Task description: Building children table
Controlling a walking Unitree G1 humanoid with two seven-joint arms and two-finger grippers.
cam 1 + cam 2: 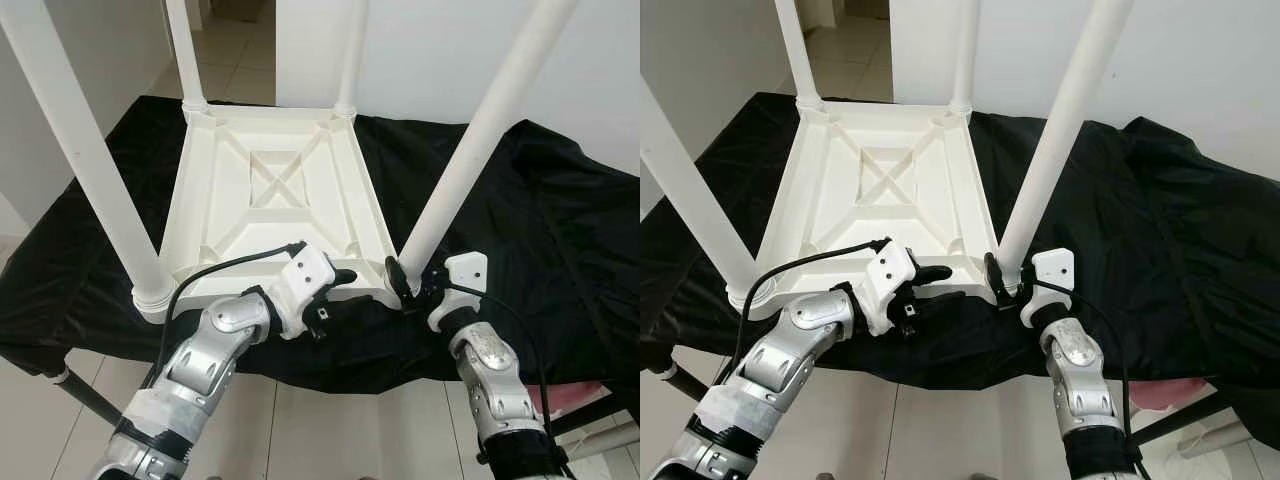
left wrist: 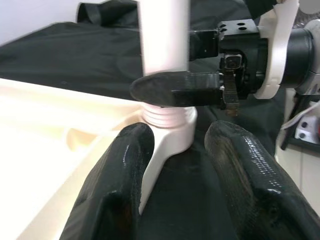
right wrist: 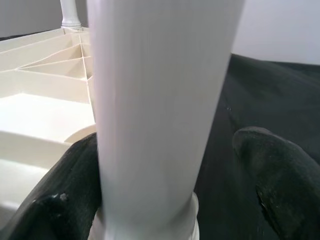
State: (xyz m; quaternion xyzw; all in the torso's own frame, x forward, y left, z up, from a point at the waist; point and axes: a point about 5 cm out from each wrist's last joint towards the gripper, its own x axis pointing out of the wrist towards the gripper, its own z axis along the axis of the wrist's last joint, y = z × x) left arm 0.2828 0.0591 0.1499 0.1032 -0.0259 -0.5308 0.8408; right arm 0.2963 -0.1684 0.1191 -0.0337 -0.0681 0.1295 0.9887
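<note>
White upturned children's table (image 1: 280,190) on black-draped desk (image 1: 560,220).
My right tool (image 1: 408,281) spread around near-right leg (image 1: 470,150); left tool (image 1: 335,290) spread, straddling table's corner.

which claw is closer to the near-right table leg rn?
Right. The right claw straddles the near-right leg at its base, one finger on each side. The left claw sits open just beside that corner socket, at the tabletop's near edge, not around the leg.
</note>
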